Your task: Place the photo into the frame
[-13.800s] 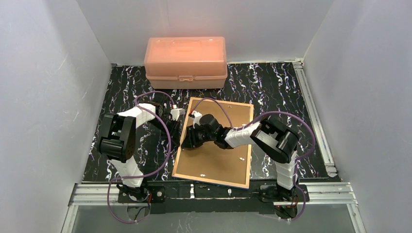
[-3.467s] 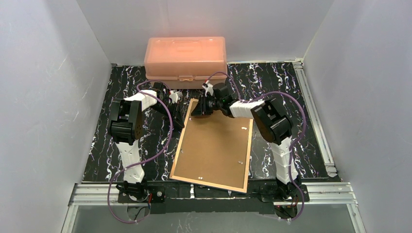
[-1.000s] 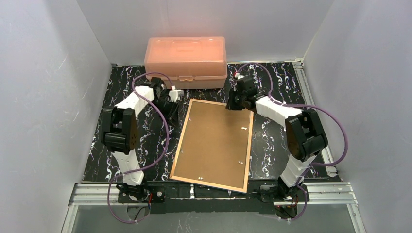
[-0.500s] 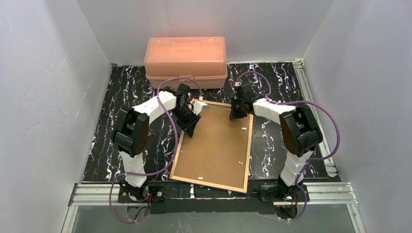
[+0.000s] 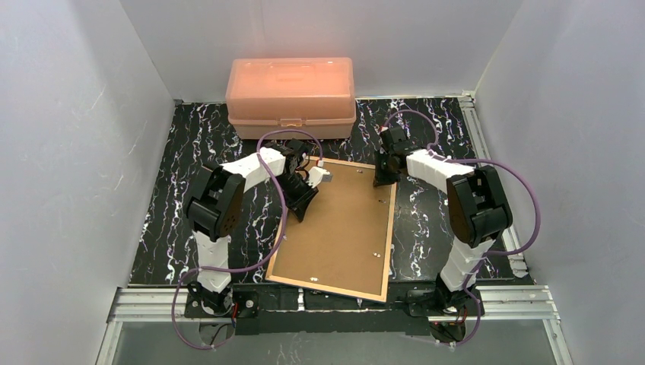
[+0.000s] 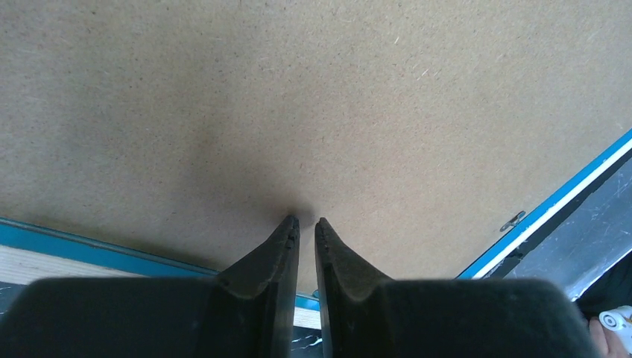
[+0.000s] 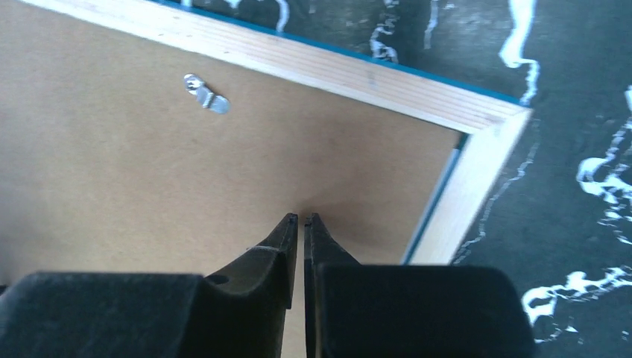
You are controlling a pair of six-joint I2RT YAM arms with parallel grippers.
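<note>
Frame: the frame [image 5: 335,228] lies face down on the black, white-veined bench [image 5: 198,152]. Its brown fibreboard backing is up, rimmed in pale wood, with a sliver of blue showing at the edges. It sits slightly askew between the 2 arms.

Left claw: the left claw [image 6: 306,221] is over the far-left part of the backing. Its 2 fingers are drawn almost together with only a slit between them and nothing in it, and the tips meet their own shadow on the board.

Right claw: the right claw [image 7: 300,217] is just inside the frame's far-right corner. Its fingers are likewise nearly touching and empty, with the tips down at the backing.

Fastener: a small metal tab [image 7: 207,93] lies flat on the backing near the far rim.

Box: a salmon-pink plastic box [image 5: 291,95], lid down, stands at the bench's far edge, apart from the frame.
</note>
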